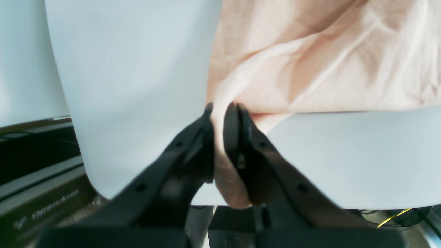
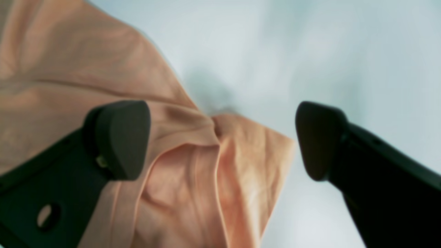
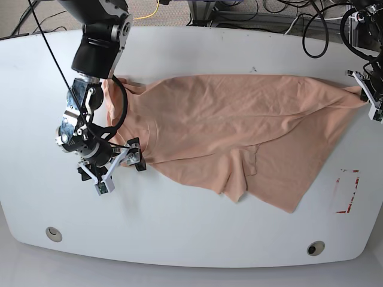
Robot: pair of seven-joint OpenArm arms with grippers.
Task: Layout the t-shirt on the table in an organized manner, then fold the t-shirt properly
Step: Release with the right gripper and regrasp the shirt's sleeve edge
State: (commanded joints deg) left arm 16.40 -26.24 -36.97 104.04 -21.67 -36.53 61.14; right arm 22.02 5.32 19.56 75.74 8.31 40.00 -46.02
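Observation:
The peach-tan t-shirt (image 3: 239, 131) lies spread and wrinkled across the middle of the white table (image 3: 179, 233). At the table's right edge, my left gripper (image 3: 365, 91) is shut on a corner of the shirt. The left wrist view shows the fabric (image 1: 310, 69) pinched between the black fingers of that gripper (image 1: 222, 109). My right gripper (image 3: 119, 172) hovers open at the shirt's lower left edge. In the right wrist view its fingers (image 2: 120, 137) stand wide apart over a folded flap of shirt (image 2: 193, 172), holding nothing.
A small red-outlined rectangle mark (image 3: 347, 191) sits near the table's right edge. Two round holes (image 3: 54, 233) (image 3: 315, 247) lie along the front. Cables (image 3: 311, 24) trail behind the table's far edge. Dark equipment (image 1: 34, 165) lies below the table edge in the left wrist view.

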